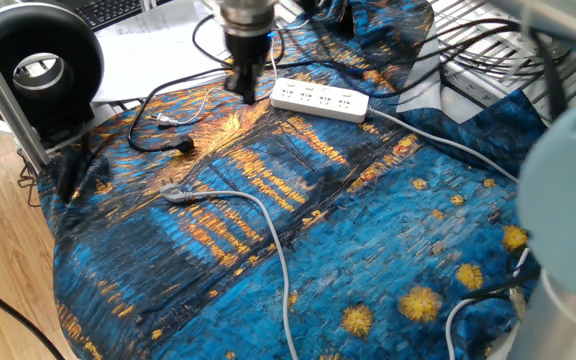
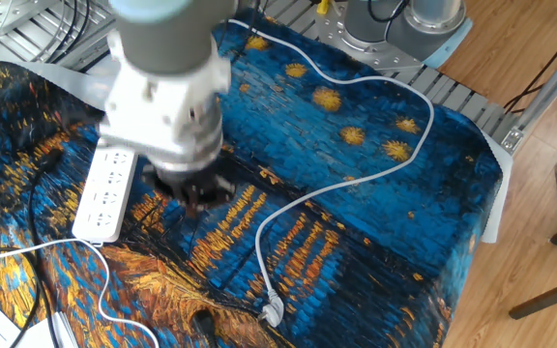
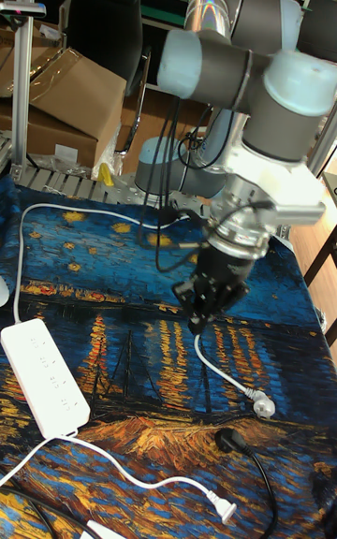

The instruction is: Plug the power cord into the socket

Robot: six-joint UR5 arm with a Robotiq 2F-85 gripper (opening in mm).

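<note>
The power cord's black plug (image 1: 183, 146) lies on the blue painted cloth, its thin black cable curling back to the left; it also shows in the tall fixed view (image 3: 230, 441). The socket, a long white power strip (image 1: 320, 99), lies further back (image 2: 102, 196) (image 3: 45, 376). My gripper (image 1: 245, 92) hangs just left of the strip's end and above the cloth (image 2: 197, 196) (image 3: 200, 313). It is nearly closed, with nothing between its fingers. It is apart from the plug.
A grey-white cable with a silvery tip (image 1: 174, 193) crosses the cloth near the plug (image 3: 261, 405). The strip's thick white cord (image 1: 488, 165) loops to the right. A black round fan (image 1: 38, 70) and loose cables stand at the back left.
</note>
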